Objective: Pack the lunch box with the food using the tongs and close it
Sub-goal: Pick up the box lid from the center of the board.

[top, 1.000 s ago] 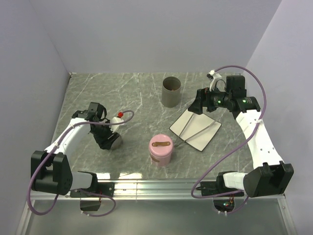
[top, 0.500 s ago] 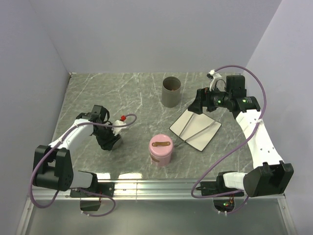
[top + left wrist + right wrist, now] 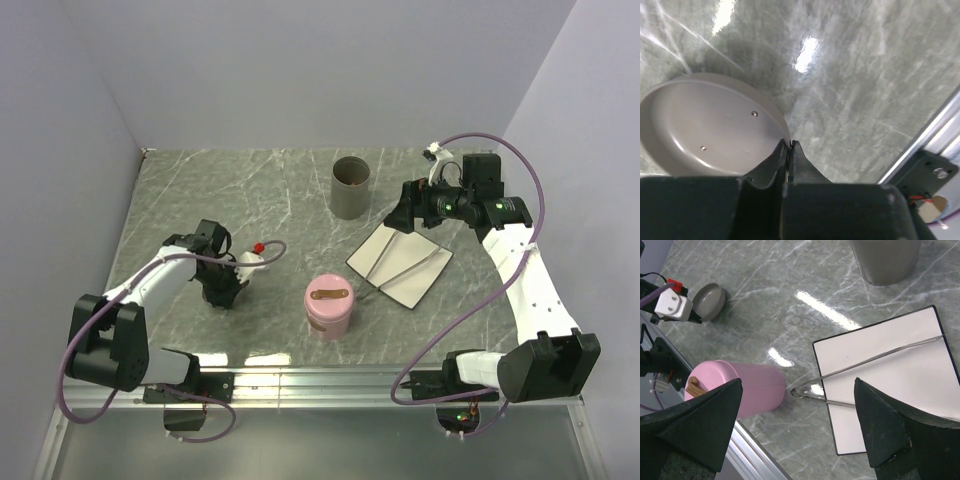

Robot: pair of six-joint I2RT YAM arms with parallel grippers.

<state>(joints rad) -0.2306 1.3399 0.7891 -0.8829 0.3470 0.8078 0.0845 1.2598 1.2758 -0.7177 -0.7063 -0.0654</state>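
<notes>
The lunch box is an open grey cylinder, standing at the back centre and also showing in the right wrist view. Slim metal tongs lie diagonally on a white square plate. My right gripper hangs open above the plate's far edge, and the tongs show between its fingers, with nothing held. My left gripper is low on the table at the left, its jaws shut on the rim of a shallow grey dish. Some food shows inside the lunch box.
A closed pink container stands upright at the front centre. The grey dish lies flat on the marble beside the left wrist's white connector. A metal rail runs along the near table edge.
The left gripper's jaws have gone from partly open to shut on the dish rim, and the left wrist shifted slightly right and nearer. The right arm has not moved.
</notes>
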